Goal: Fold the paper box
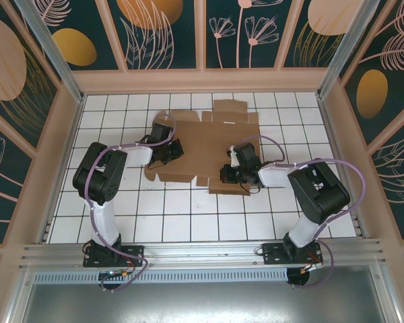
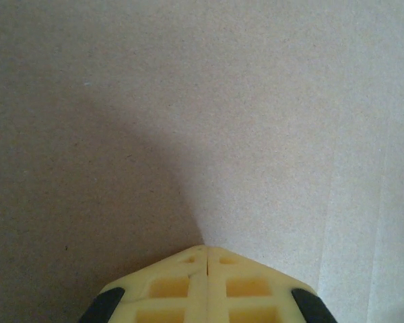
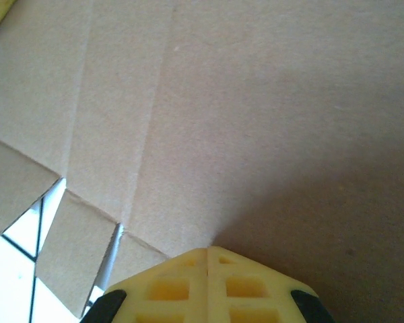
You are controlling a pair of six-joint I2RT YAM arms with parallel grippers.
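Your box (image 1: 200,141) is lying opened out as a flat brown sheet on the table (image 1: 188,225), in the middle and toward the far side. A slotted flap sticks out past its far edge, and small tabs line the near edge.

Your left gripper (image 1: 170,152) is over the sheet's left end. On the left wrist camera its two yellow fingers (image 2: 182,272) are pressed together, the seam between them a thin line with nothing caught in it. The tip is low over plain cardboard (image 2: 222,101), and a faint crease runs down the right side. You can't tell from here whether the tip actually touches the surface.

Your right gripper (image 1: 233,172) is over the near right part of the sheet, close to the near edge. On the right wrist camera the fingers (image 3: 236,276) are closed against each other too, holding nothing. Long creases run across the cardboard (image 3: 269,101) ahead of them. At lower left the cut tabs (image 3: 74,249) end, and white tile shows through the gaps between them.

The two grippers sit well apart, with bare cardboard between them.
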